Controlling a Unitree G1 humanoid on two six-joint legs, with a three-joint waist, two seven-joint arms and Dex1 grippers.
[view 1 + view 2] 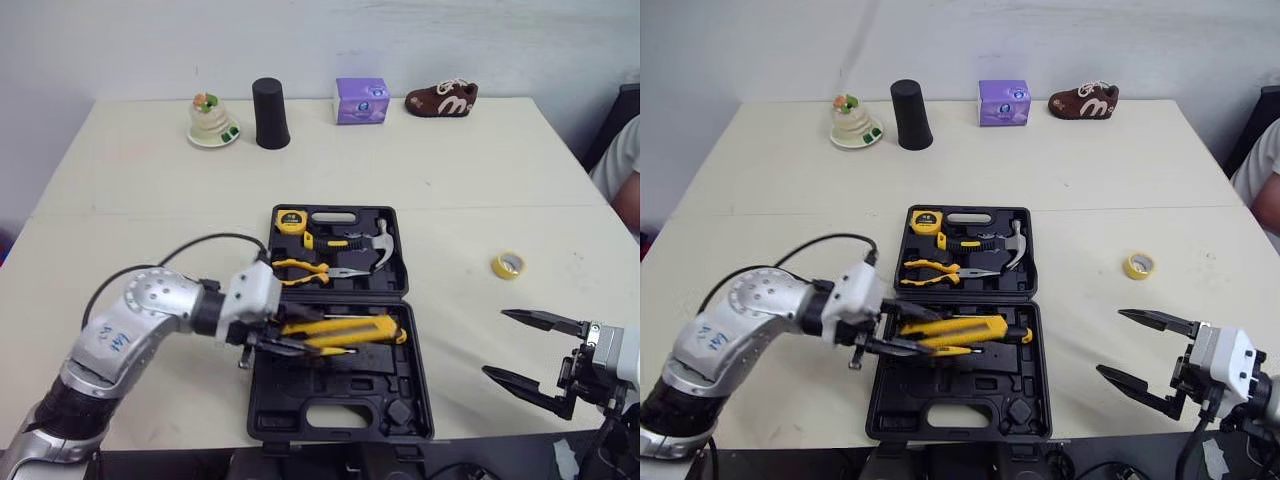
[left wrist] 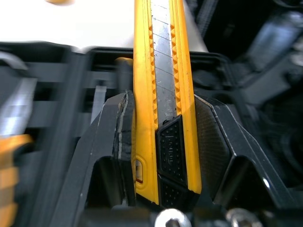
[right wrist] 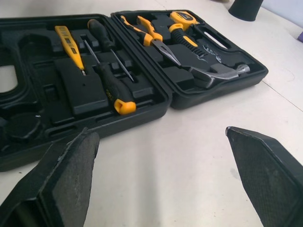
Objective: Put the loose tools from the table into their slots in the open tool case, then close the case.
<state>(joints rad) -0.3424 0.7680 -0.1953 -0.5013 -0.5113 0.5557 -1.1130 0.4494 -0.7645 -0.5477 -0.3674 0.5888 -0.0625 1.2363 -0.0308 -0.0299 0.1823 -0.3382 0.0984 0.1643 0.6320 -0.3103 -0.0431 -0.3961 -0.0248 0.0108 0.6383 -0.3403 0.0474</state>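
The pale table [image 1: 450, 190] takes up most of the frame. The open tool case [image 1: 290, 395] lies flat at lower centre. Over its nearer half, the left gripper [image 1: 283, 338] has its jaws pinched onto one end of the yellow utility knife [image 1: 355, 332], and the rest of the knife sticks out toward the right of the frame. From where I stand, that end grip is the worry. The long body could swing or sag on release and land across other tools instead of in its recess, and then the lid wouldn't shut flat. The right gripper [image 1: 497, 343] hangs at lower right, jaws spread wide with nothing in them. The yellow tape roll [image 1: 508, 265] sits on the table, well apart from the case and easy to overlook.
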